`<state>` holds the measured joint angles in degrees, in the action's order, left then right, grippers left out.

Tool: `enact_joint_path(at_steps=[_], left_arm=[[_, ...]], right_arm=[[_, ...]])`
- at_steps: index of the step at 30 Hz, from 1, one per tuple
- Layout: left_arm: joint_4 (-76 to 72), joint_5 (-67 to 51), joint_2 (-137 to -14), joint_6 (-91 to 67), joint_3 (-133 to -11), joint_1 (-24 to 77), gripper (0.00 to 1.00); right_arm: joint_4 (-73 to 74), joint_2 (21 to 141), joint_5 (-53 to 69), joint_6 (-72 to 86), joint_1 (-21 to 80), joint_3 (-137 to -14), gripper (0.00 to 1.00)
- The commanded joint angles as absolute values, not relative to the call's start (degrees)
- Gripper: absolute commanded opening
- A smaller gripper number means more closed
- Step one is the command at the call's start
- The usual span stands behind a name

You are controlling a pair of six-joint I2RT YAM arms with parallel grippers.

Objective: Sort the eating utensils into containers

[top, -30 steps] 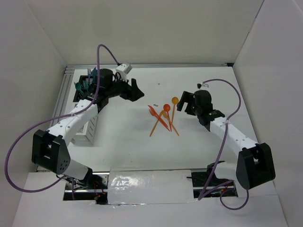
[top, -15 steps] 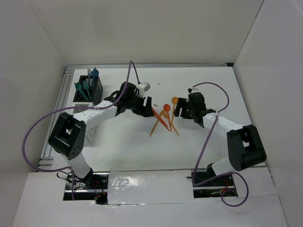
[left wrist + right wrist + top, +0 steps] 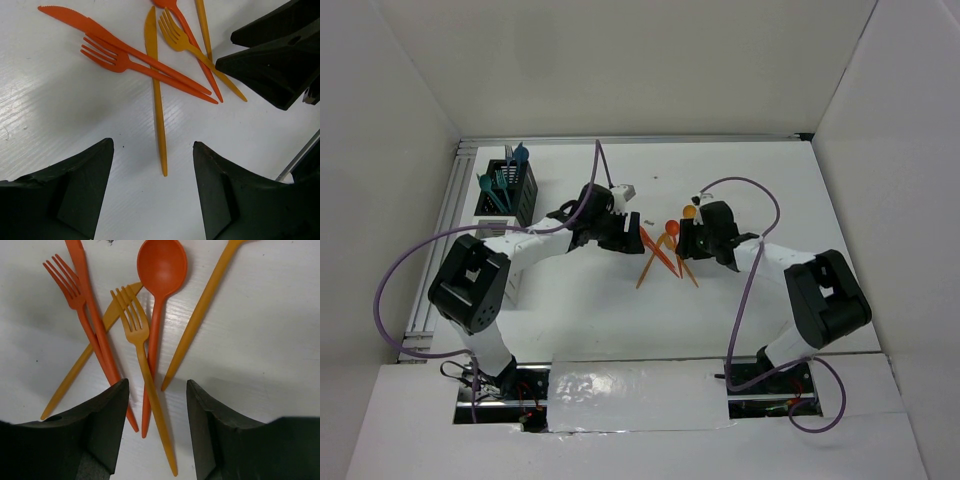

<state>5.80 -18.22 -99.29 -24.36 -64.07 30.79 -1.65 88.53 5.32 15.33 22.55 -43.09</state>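
— At mid-bench, between the two wrists, what is the load?

— Orange utensils (image 3: 665, 250) lie flat on the bench (image 3: 770, 180) in one crossed heap. None is sorted yet.

— Report the jaws.

— Both pairs are spread wide and pinch nothing. My left jaws sit either side of the handle end of the yellow-orange knife (image 3: 156, 90), which the red-orange knife (image 3: 125, 47) and red-orange fork (image 3: 130, 65) cross. My right jaws face the heap from the opposite side. The handles of the yellow-orange fork (image 3: 137, 340) and red-orange spoon (image 3: 160, 270) run down into their gap.

— Why that placement?

— My judgement is that the blades and tines overlap while the handle ends project free. A pair lined up on a free handle should lift one piece without dragging its neighbours.

— Hazard?

— My right jaws show in the left wrist view, so the two arms are near each other. If both close together they may foul each other.

— Destination?

— The black mesh bin (image 3: 515, 188) at far left holds the teal utensils (image 3: 498, 180) upright. The orange pieces probably belong in another container.
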Motion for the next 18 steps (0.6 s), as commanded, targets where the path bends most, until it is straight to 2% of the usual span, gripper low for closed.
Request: enact_joint_path(at_steps=[1, 5, 10, 14, 18], left_arm=[[3.7, -19.8, -97.1, -24.8, -63.3, 30.8, 0.77], [3.3, -19.8, -96.6, -24.5, -62.1, 30.8, 0.77], [2.3, -19.9, -94.8, -24.5, -60.6, 30.7, 0.77], [1.6, -20.2, -93.8, -24.6, -59.0, 30.7, 0.77], [1.3, -20.2, -93.3, -24.9, -58.1, 30.8, 0.77]], right_arm=[[-1.8, 87.5, 3.1, 14.0, 23.9, -43.8, 0.56], [-1.1, 86.9, -0.4, 13.9, 25.8, -42.5, 0.52], [-1.1, 86.9, -3.2, 14.1, 27.1, -41.8, 0.43], [-0.6, 87.5, -5.1, 14.5, 28.2, -40.7, 0.41], [-0.6, 86.7, -6.4, 15.2, 29.0, -39.6, 0.33]])
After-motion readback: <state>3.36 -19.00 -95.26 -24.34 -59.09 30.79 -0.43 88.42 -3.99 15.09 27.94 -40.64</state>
